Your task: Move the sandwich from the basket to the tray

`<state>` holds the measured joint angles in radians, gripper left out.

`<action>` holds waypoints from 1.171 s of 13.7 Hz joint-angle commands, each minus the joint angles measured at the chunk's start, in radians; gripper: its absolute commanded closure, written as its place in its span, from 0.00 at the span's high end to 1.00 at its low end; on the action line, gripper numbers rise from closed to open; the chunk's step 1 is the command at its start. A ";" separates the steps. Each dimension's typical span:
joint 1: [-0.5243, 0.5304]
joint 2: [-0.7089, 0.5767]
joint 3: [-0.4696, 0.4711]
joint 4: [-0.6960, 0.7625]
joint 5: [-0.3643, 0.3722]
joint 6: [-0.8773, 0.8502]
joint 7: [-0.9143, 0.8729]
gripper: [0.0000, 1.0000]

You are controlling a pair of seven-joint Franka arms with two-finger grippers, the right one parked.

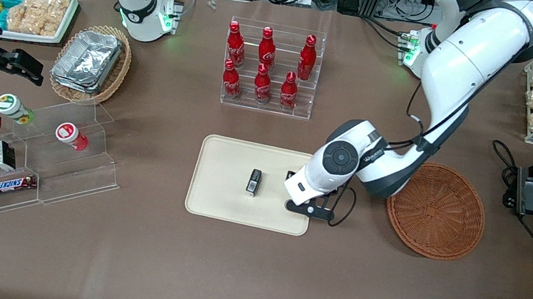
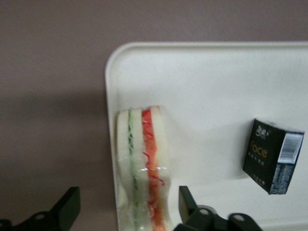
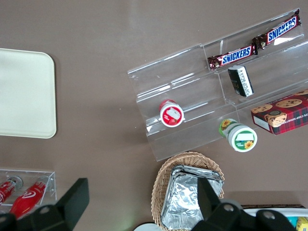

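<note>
The sandwich point(image 2: 143, 159), white bread with green and red filling in clear wrap, lies on the cream tray point(image 2: 216, 82) along one of its short rims. My left gripper point(image 2: 129, 195) is open, one black finger on each side of the sandwich and apart from it. In the front view the gripper point(image 1: 302, 195) hangs low over the edge of the tray point(image 1: 222, 180) nearest the round reddish-brown basket point(image 1: 436, 212); the arm's wrist hides the sandwich there. Nothing lies in the basket.
A small black box point(image 1: 253, 182) stands on the tray near its middle. An acrylic rack of red cola bottles point(image 1: 270, 68) stands farther from the camera. A clear stepped shelf with snacks point(image 1: 25, 151) and a tan basket of foil containers point(image 1: 90, 61) lie toward the parked arm's end.
</note>
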<state>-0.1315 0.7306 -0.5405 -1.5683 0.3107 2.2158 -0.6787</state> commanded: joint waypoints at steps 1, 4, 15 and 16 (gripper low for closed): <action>0.065 -0.104 -0.009 -0.004 -0.019 -0.102 0.019 1.00; 0.145 -0.225 -0.012 -0.004 -0.068 -0.269 0.183 1.00; 0.504 -0.520 -0.004 -0.003 -0.101 -0.593 0.340 1.00; 0.509 -0.517 -0.004 -0.003 -0.101 -0.584 0.343 1.00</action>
<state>0.3591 0.2344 -0.5372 -1.5465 0.2279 1.6306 -0.3441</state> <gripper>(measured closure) 0.000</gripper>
